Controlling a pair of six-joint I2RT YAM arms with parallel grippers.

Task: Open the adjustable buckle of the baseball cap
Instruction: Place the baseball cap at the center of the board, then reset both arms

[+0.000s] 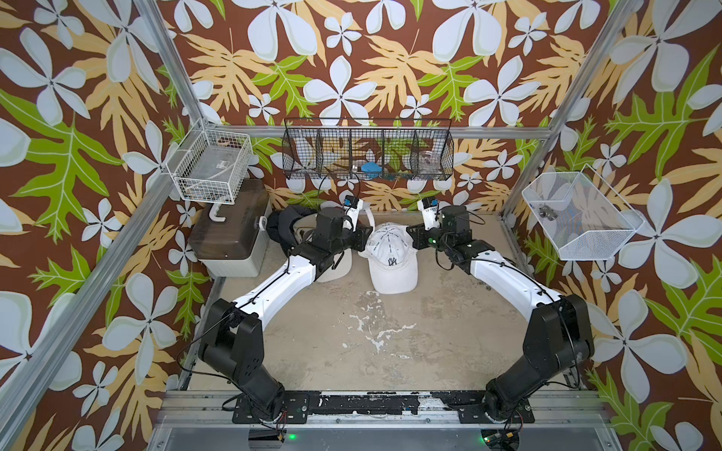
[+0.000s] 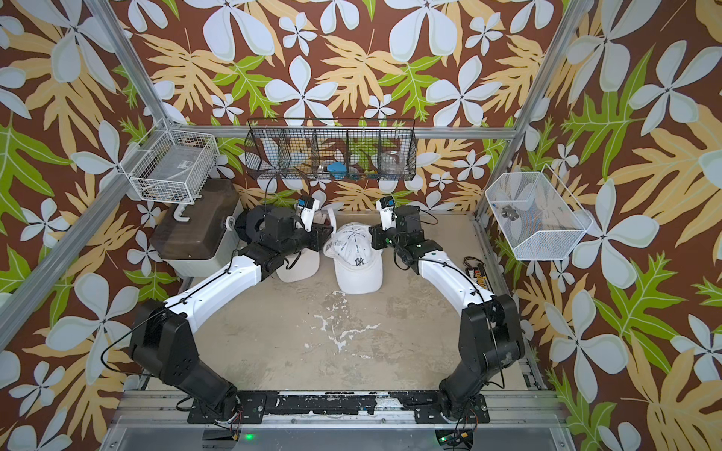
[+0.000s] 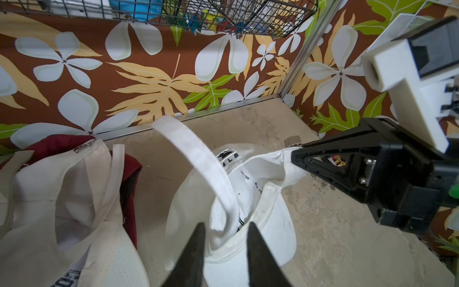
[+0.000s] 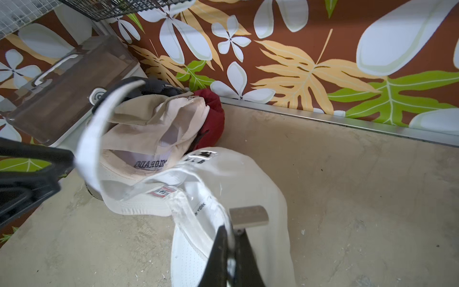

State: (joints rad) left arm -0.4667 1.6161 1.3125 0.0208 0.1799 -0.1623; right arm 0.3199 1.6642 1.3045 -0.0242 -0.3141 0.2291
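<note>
One worn table (image 1: 390, 343). At its back middle lies one white cap (image 1: 390, 265) with a dark NY logo, brim toward the arm bases, beside a pile of at least three other caps (image 4: 159, 119). Two grippers flank it: the left gripper (image 3: 226, 225) stands fingers apart around the one loose strap (image 3: 198, 159), and the right gripper (image 4: 232, 229) pinches the cap's rear edge by the one metal buckle (image 4: 248, 216)

Both arms are reaching inward, their grippers facing each other near frame centre.
The left arm (image 1: 273, 289) is angling up from lower left and the right arm (image 1: 504, 281) from lower right. The left gripper (image 3: 226, 225) is showing parted jaws, and the right gripper (image 4: 232, 229) is pinching closed.
</note>
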